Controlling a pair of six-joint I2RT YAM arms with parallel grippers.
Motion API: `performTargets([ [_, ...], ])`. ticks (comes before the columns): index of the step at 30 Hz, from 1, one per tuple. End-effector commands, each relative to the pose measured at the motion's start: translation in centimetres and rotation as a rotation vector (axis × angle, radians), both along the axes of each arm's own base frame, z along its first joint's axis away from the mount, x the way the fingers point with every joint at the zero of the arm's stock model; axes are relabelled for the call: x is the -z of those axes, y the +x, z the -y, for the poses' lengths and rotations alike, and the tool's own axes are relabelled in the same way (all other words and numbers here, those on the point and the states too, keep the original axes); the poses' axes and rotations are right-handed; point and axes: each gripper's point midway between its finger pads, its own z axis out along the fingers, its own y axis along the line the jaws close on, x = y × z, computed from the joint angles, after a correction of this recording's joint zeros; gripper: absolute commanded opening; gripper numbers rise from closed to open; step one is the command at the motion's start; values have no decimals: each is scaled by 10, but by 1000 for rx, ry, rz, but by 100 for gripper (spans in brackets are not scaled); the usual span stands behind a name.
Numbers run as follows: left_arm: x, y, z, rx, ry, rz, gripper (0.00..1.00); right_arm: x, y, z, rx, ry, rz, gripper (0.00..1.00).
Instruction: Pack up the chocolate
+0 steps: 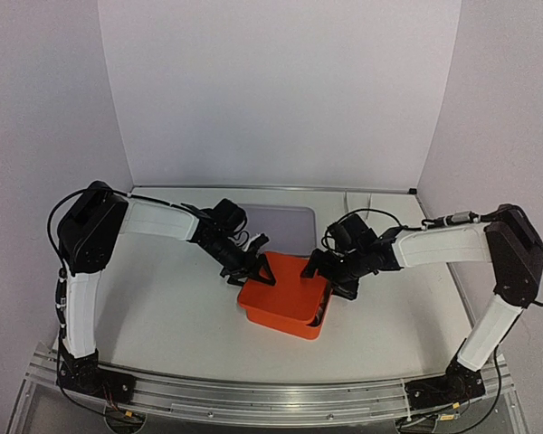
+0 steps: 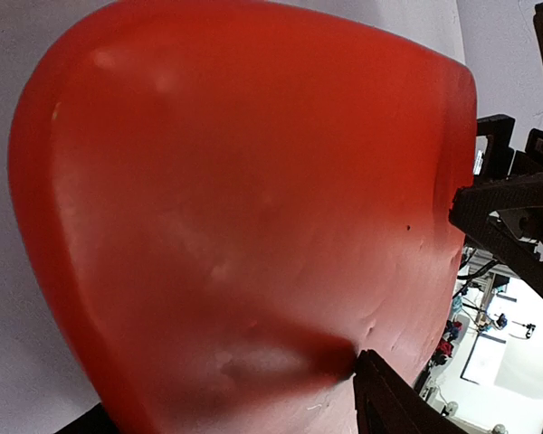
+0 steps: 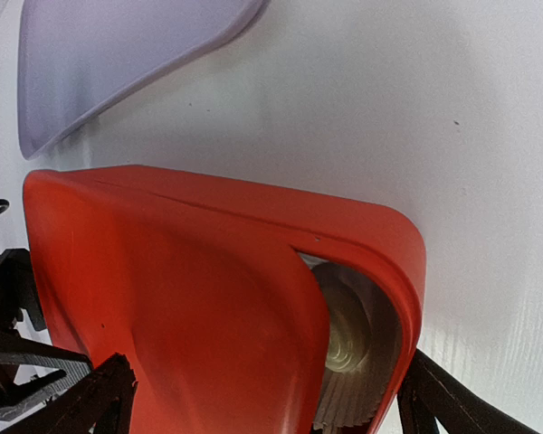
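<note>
Chocolate is visible; left gripper (image 1: 253,269) pinching orange square lid (image 1: 292,287) should lower it squarely onto orange box (image 1: 281,324) between wide-open right gripper (image 1: 333,280).

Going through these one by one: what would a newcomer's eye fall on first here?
A bright orange box sits mid-table with its orange lid askew on top. The left gripper and right gripper are at either side of it. In the right wrist view, the gap under the lid shows a round gold-beige chocolate inside. A pale lavender tray lies flat behind the box.
</note>
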Motion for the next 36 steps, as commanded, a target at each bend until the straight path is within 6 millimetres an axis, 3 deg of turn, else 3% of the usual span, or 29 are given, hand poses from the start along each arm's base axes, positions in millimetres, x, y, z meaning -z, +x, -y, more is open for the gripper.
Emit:
performTargets([
  [1,-16,-4,-13,-25,35,58,67,-17,19,-32,-98,90,31,96],
  [12,-23,-2,-39,-191,118,75,69,-13,43,-76,-217,179,-9,94],
  [20,-41,18,-52,-304,167,151,83,-20,38,-69,-221,182,-1,96],
  [28,-44,15,-74,-347,243,154,88,-31,31,-61,-239,181,13,98],
  [33,-60,7,-62,-312,162,128,88,-33,20,-55,-252,182,0,98],
  [36,-58,6,-57,-290,151,103,88,-36,17,-58,-265,200,-11,98],
])
